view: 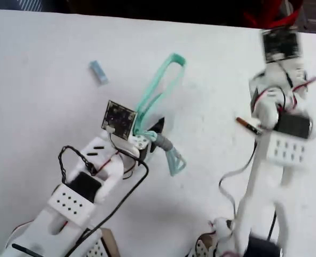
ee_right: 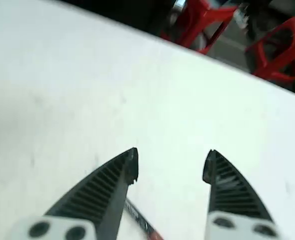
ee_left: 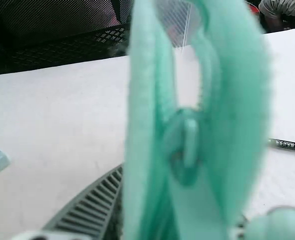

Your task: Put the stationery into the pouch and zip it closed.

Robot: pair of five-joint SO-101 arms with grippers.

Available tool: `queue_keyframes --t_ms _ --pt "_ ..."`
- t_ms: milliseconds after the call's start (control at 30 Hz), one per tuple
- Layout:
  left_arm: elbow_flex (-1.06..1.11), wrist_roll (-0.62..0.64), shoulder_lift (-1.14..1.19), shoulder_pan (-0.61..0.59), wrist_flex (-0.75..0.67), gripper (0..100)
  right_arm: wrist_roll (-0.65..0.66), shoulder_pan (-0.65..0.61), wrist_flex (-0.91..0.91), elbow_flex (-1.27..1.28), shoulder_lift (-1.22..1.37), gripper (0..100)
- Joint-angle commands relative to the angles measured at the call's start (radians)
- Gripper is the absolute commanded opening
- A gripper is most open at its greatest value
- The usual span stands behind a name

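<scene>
Left gripper (view: 150, 140) pinches the soft mint-green fabric pouch (view: 160, 88) mid-table, mouth gaping.
High view: the pouch's long axis runs away from the arms, and a slim dark pen (view: 248, 125) lies crosswise, well apart on the right. Left wrist view: the cloth looks limp and is probably best held at the rim by the zipper pull (ee_left: 187, 145). Right wrist view: the right gripper (ee_right: 171, 157) is spread wide above the pen, which is likely stiff and light.
</scene>
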Motion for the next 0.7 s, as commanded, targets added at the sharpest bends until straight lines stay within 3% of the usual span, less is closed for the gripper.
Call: queue_keyframes --t_ms 0,100,300,467,667 --pt "-0.038 0.008 -0.021 -0.005 -0.003 16 0.385 0.016 0.128 -0.041 0.186 15.8" --pt "-0.038 0.008 -0.021 -0.005 -0.003 16 0.54 0.036 0.176 -0.041 0.317 15.6" --pt "-0.035 0.008 -0.021 -0.004 -0.003 16 0.548 0.082 0.097 -0.094 0.469 20.5" --pt "-0.034 0.008 -0.021 -0.001 -0.003 16 0.634 0.079 0.082 -0.112 0.582 20.6" --pt "-0.034 0.008 -0.021 -0.001 -0.003 16 0.634 0.087 0.045 -0.175 0.719 20.4"
